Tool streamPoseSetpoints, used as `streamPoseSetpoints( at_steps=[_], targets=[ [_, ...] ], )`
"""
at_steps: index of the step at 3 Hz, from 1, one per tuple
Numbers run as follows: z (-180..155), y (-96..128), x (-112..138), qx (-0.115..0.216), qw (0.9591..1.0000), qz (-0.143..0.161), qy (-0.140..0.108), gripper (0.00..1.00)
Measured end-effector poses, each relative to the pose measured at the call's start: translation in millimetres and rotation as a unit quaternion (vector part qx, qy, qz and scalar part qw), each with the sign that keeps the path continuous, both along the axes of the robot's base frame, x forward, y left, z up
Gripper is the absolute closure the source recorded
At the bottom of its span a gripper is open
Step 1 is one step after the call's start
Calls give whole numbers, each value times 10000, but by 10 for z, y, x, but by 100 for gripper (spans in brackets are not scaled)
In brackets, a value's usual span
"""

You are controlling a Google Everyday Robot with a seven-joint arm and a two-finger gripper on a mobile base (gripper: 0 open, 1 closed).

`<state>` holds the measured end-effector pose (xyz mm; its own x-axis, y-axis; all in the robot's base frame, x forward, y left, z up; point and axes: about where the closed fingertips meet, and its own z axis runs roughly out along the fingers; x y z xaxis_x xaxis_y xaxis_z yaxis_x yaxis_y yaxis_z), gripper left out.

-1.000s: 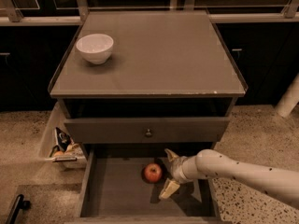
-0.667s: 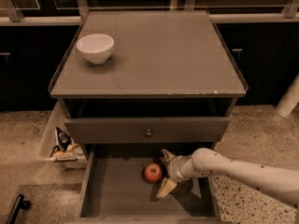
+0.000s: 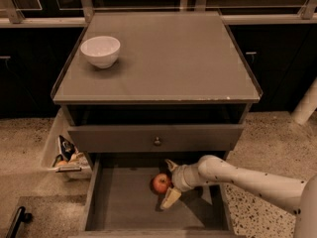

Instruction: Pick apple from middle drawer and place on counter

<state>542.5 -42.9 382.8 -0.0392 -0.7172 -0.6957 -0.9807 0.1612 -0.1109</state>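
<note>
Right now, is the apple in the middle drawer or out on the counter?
In: the apple rests on the middle drawer floor, the open claw close beside it; the counter carries a white bowl.

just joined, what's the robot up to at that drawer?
The arm reaches in from the right into the open middle drawer. The gripper is at the apple, open, with one finger on either side of it. The apple sits on the drawer floor, not yet lifted. On the counter above, where the apple is meant to go, a white bowl stands near the back left corner.
</note>
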Motion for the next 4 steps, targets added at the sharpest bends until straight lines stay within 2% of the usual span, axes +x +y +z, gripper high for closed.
streamPoseSetpoints(
  at_steps=[1,4],
  targets=[
    [-5,0,4,4,10000,-2,5,19],
    [-12,5,-3,3,10000,3,15,88]
  ],
)
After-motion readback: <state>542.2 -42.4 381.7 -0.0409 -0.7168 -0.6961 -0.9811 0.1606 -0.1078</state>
